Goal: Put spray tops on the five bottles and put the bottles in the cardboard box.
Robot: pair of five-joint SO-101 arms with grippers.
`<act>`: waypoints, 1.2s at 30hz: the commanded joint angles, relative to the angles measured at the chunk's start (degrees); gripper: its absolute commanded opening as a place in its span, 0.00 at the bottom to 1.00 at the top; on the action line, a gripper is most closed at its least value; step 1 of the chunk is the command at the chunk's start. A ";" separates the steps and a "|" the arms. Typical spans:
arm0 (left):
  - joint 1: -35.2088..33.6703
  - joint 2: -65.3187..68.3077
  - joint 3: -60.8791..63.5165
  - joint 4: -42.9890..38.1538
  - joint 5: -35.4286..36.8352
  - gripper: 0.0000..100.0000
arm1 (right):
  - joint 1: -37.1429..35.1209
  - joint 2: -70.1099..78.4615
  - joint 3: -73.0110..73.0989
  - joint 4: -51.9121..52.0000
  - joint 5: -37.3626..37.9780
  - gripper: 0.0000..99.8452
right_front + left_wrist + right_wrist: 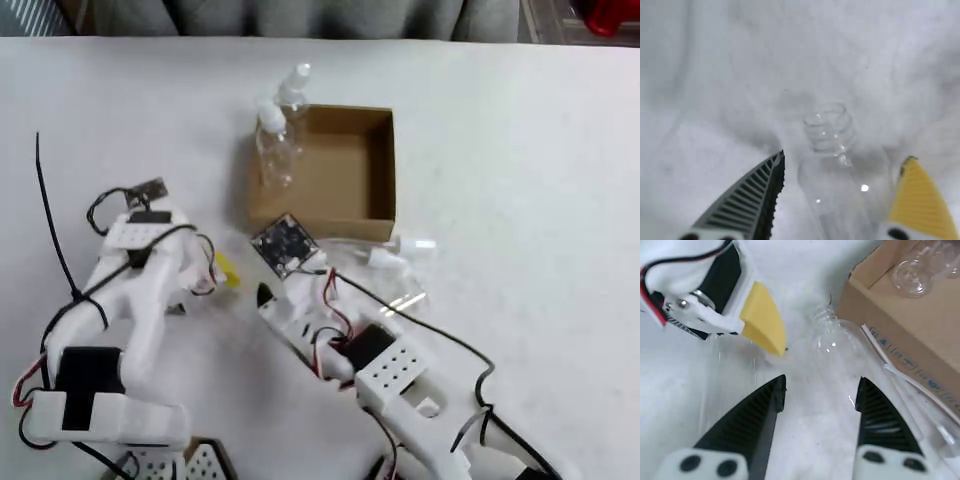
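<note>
A clear bottle [840,170] without a top lies on the white table between the fingers of my left gripper [845,157], which is open. In the high view the left gripper [222,275] is left of the cardboard box [345,175]. My right gripper [821,382] is open above a second topless bottle [840,347] that lies against the box wall [900,325]. The left gripper's yellow finger [762,320] is close beside it. Two bottles with spray tops [277,140] stand at the box's left side. A loose spray top [405,245] lies by the box front.
Another clear bottle [405,295] lies on the table right of the right arm [390,370]. A thin white tube [900,372] runs along the foot of the box. The two grippers are very near each other in front of the box.
</note>
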 commanded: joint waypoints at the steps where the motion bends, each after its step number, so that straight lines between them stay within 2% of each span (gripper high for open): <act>1: 1.01 -0.31 -2.81 -1.23 0.70 0.11 | 0.75 -1.71 -0.70 0.31 0.70 0.19; 3: 1.01 -0.31 -2.81 -2.81 0.53 0.01 | 0.75 -1.71 -0.70 0.31 0.70 0.19; 5: 1.01 -0.40 -2.81 -3.34 -0.88 0.05 | 0.75 -1.54 -0.70 0.31 0.70 0.19; 12: -1.27 -0.40 -8.18 -0.26 -1.76 0.02 | 0.75 -1.19 -0.62 0.31 0.70 0.19; 21: -15.96 -0.13 -25.23 7.56 -8.00 0.02 | 0.31 -1.01 -0.53 0.31 0.53 0.19; 30: -27.30 0.13 -36.04 8.79 -12.31 0.02 | -5.58 -0.31 -3.52 -0.75 0.26 0.19; 36: -31.69 0.13 -40.88 8.79 -12.13 0.02 | -6.11 14.55 -17.41 -1.01 -0.35 0.19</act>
